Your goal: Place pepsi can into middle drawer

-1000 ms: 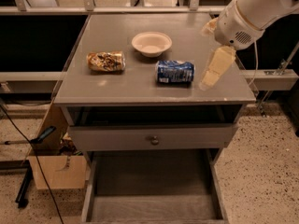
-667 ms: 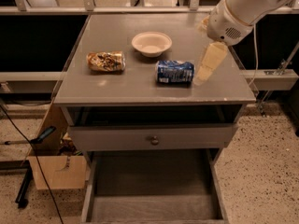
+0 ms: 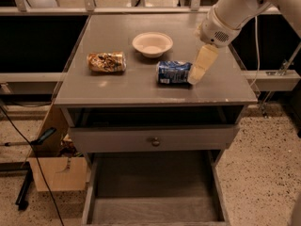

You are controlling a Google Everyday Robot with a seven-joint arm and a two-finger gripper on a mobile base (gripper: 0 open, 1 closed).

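Note:
The pepsi can point(image 3: 172, 72), blue with white lettering, lies on its side on the grey cabinet top point(image 3: 131, 84), right of centre. My gripper point(image 3: 196, 74) hangs from the white arm at the upper right and reaches down to the can's right end, right beside it or touching it. The middle drawer point(image 3: 155, 192) is pulled out below, a wide grey box with a bare floor.
A tan-and-brown patterned can point(image 3: 106, 61) lies on its side at the left of the top. A white bowl point(image 3: 152, 44) stands behind the pepsi can. A grey drawer front with a round knob point(image 3: 153, 140) sits above the open drawer. A cardboard box point(image 3: 56, 171) stands on the floor at the left.
My gripper has moved left and slightly down, closing in on the pepsi can's right end. The can and the other things have not moved.

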